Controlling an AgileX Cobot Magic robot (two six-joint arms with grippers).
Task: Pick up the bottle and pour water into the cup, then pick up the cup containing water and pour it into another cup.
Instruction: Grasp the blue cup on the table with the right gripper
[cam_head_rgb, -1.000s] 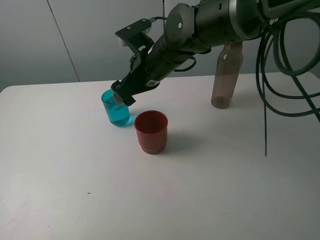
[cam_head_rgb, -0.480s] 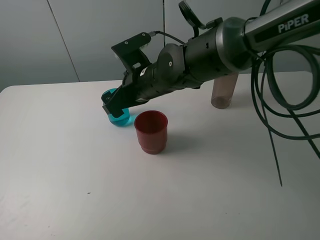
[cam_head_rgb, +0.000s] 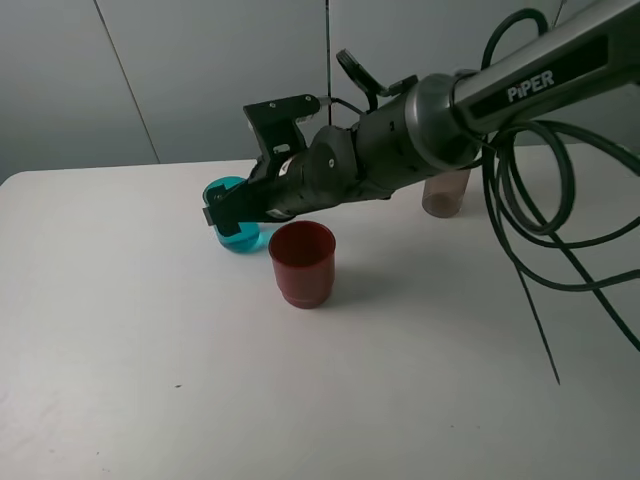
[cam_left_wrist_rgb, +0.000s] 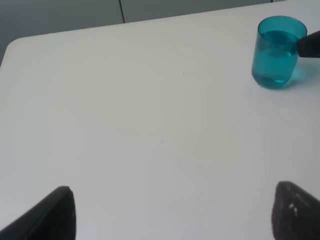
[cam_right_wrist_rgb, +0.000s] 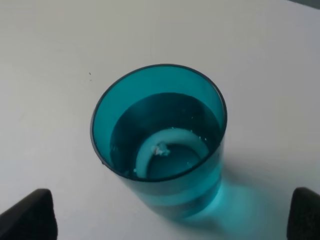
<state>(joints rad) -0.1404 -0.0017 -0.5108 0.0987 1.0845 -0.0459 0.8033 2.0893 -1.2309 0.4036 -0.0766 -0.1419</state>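
Overhead, the right gripper (cam_head_rgb: 228, 210) reaches across the white table (cam_head_rgb: 120, 330) to the small teal translucent plastic tumbler (cam_head_rgb: 240, 240). Beside it stands the opaque dark red plastic cup (cam_head_rgb: 302, 262), and the tall smoky see-through bottle (cam_head_rgb: 445, 195) stands behind the arm.

From the left wrist, the left gripper (cam_left_wrist_rgb: 175, 215) gapes wide and empty, well apart from the upright tumbler (cam_left_wrist_rgb: 276, 52).

From the right wrist, the claw is spread wide around the water-filled tumbler (cam_right_wrist_rgb: 160, 140), its sides untouched.

The cup (cam_right_wrist_rgb: 159, 145) stands upright on my white desk (cam_right_wrist_rgb: 50, 50), part-filled with water, at twelve o'clock of my end effector (cam_right_wrist_rgb: 166, 214), whose fingertips (cam_right_wrist_rgb: 27, 215) are spread wide, clear of it.
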